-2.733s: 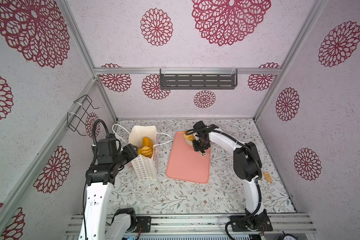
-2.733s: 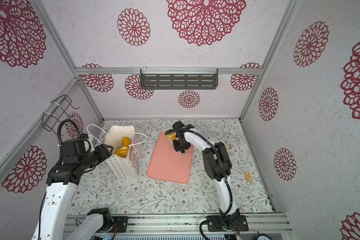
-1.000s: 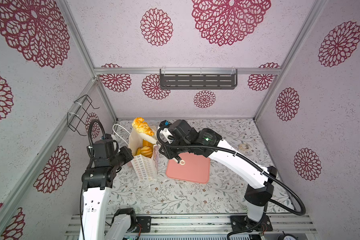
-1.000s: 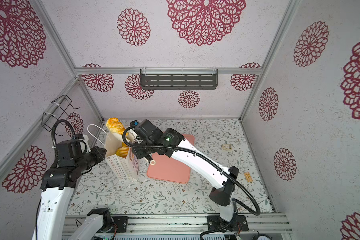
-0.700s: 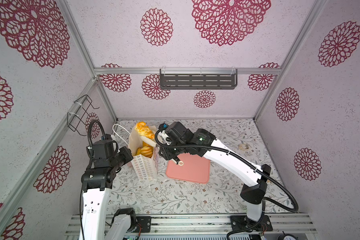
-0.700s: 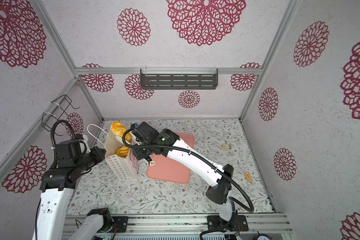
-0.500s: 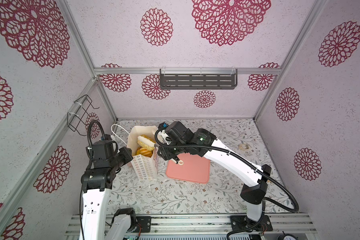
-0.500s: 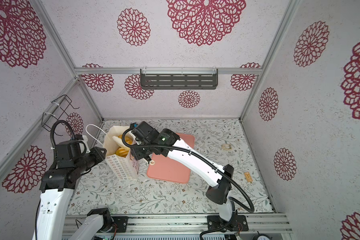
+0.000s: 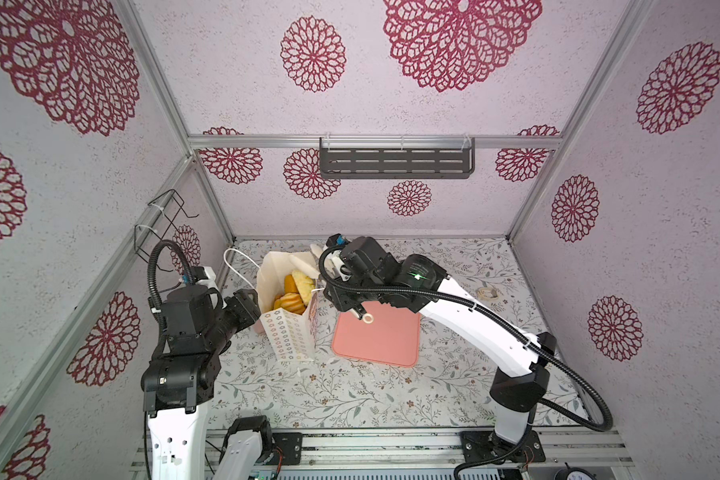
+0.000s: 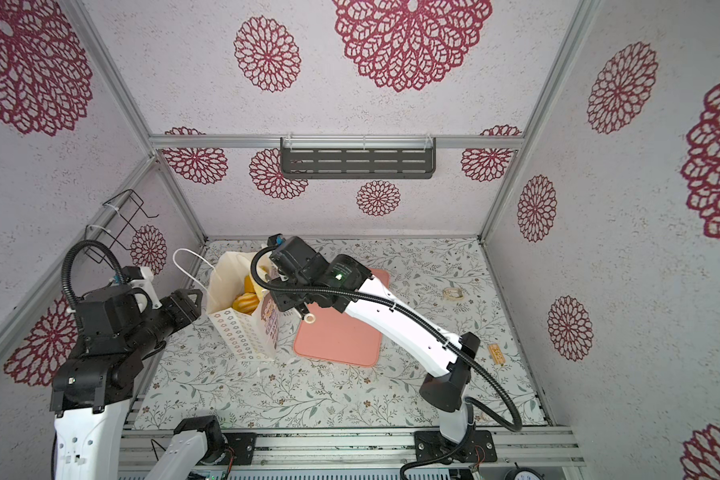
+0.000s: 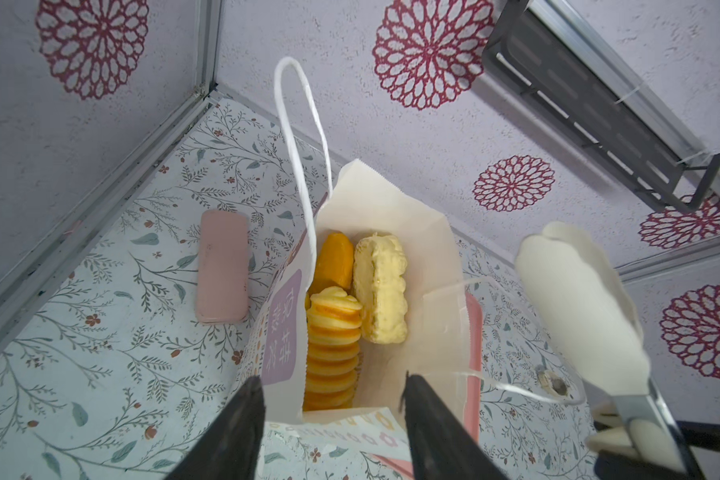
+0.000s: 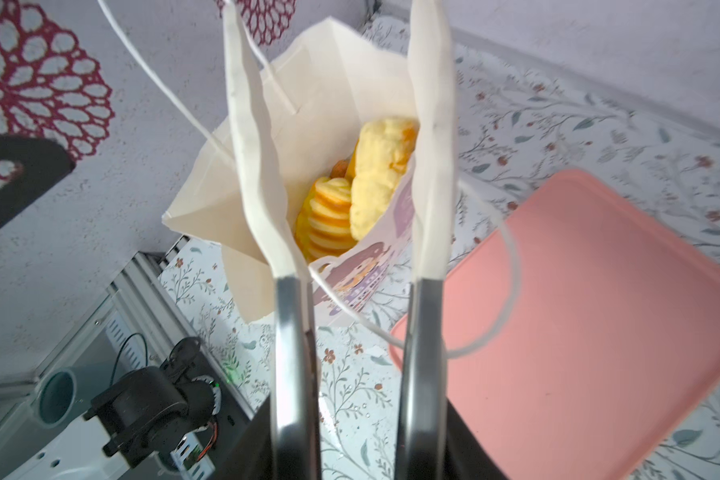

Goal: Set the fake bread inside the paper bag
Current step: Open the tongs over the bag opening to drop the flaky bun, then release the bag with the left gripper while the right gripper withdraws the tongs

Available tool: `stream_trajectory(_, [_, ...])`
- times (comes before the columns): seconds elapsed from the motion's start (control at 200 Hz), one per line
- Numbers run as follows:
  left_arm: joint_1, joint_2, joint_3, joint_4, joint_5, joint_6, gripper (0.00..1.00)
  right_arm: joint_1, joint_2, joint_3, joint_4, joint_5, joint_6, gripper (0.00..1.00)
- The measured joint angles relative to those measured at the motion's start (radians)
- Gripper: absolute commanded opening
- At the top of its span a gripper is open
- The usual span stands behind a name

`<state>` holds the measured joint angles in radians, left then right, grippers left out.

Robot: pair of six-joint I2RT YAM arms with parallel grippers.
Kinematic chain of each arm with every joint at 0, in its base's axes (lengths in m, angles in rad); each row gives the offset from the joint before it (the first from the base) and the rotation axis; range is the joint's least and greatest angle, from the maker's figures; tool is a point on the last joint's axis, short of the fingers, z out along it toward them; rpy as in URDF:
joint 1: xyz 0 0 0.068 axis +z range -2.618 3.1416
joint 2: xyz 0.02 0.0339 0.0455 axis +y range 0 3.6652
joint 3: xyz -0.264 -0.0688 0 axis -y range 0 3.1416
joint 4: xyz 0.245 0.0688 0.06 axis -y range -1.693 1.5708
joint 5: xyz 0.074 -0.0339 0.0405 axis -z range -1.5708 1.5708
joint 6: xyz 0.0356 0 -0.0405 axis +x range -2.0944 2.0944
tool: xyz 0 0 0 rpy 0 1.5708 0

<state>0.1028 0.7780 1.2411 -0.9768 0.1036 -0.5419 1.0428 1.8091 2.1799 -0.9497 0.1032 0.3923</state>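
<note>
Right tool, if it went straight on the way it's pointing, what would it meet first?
Probably the paper bag, at its tall far panel near the top edge, above the fake bread inside. Depth is unclear: the right tool might pass over it and reach the wall behind.

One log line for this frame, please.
left gripper: open, beside paper bag | right gripper: holding tongs, over bag | fake bread: inside bag | pink tray: beside bag

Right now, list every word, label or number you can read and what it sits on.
paper bag, purple patch: white Chinese characters, turned sideways in the left wrist view, too unclear to quote.
No other text is readable anywhere.
</note>
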Motion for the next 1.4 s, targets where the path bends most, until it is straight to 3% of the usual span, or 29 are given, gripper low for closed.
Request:
stream_trajectory(0.125, [0.001, -0.024, -0.005, -0.016, -0.023, 0.000, 0.65, -0.087, -0.185, -0.189, 0.055, 0.031, 0.001, 0.45])
stream_trajectory(0.36, [0.005, -0.096, -0.124, -0.014, -0.089, -0.027, 0.70, -0.395, -0.526, -0.667, 0.162, 0.045, 0.022, 0.45])
stream_trajectory(0.7, [0.067, -0.184, -0.314, 0.018, -0.156, -0.142, 0.75, -0.671, -0.583, -1.243, 0.284, -0.040, 0.048, 0.45])
stream_trajectory(1.031, [0.139, -0.208, -0.419, 0.085, -0.176, -0.242, 0.92, -0.709, -0.483, -1.362, 0.446, -0.077, 0.055, 0.55])
stream_trajectory(1.231, [0.286, -0.160, -0.510, 0.164, -0.142, -0.284, 0.98, -0.727, -0.464, -1.405, 0.500, -0.093, 0.066, 0.70])
stream_trajectory(1.401, [0.402, -0.036, -0.570, 0.298, -0.084, -0.299, 1.00, -0.743, -0.465, -1.408, 0.532, -0.108, 0.075, 0.85])
